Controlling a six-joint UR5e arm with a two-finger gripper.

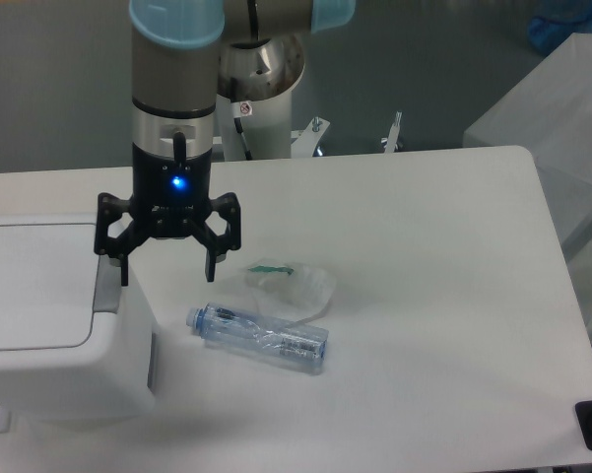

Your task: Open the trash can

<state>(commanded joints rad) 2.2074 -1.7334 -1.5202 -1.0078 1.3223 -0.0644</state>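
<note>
Now, step: press the grey tab [105, 288] so the lid [34, 286] springs up.
Gripper [167, 268]: spread wide, holding nothing, hanging just above the bin's right edge.
Bin [69, 370]: at the table's [424, 296] left front, lid shut.
Advice: bring one fingertip squarely over the tab, then push straight down.
Contents: hidden under the lid.
Bottle [258, 336]: lying beside the bin; looks empty.

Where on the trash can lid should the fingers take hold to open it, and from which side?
Probably the grey push tab on the right edge of the trash can lid. It is the only part standing out from the flat white lid, and it faces up, so coming straight down from above suits it. The open gripper already hangs right there, one of its fingers just above it.
</note>
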